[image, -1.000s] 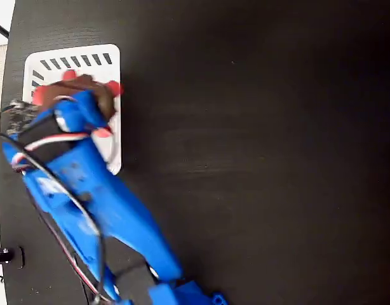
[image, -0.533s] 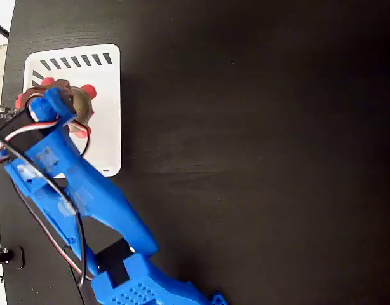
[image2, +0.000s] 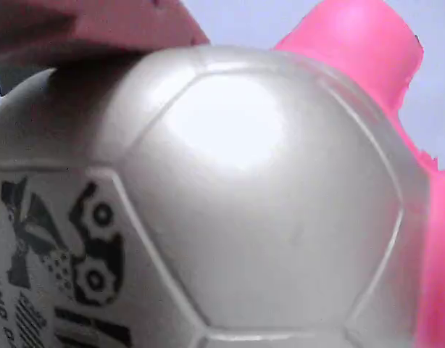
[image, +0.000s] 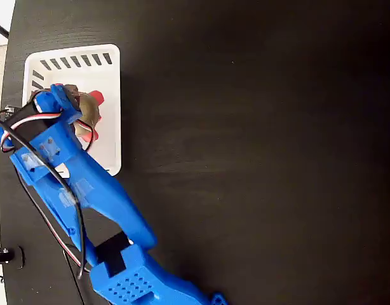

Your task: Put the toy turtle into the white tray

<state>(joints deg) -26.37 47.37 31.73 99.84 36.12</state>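
A: What's the toy turtle (image2: 230,210) look like up close?
B: Wrist view is nearly all shell: glossy, domed, pearly beige w/ hexagon-ish panel lines, dark printed mark at lower left. Pink limb top right, smooth plastic.
A: And from the fixed view?
B: Turtle (image: 88,109) sits over the white tray (image: 109,82), a rectangular plastic tray w/ rounded corners and slanted slots along the top and left edges. Red-pink bits poke out at its right side and below. Table (image: 258,152) is matte black, faint wood grain.
A: Gripper?
B: Blue gripper (image: 73,108) is right at the turtle, over the tray. Can't tell if the jaws are clamped on it or apart; the arm (image: 87,190) covers them.
A: Changes vs. half a sec ago?
B: Gripper end shifted slightly right, and turtle w/ it, more toward the tray middle. A sec ago it was farther right, w/ a red foot at the tray's right rim.
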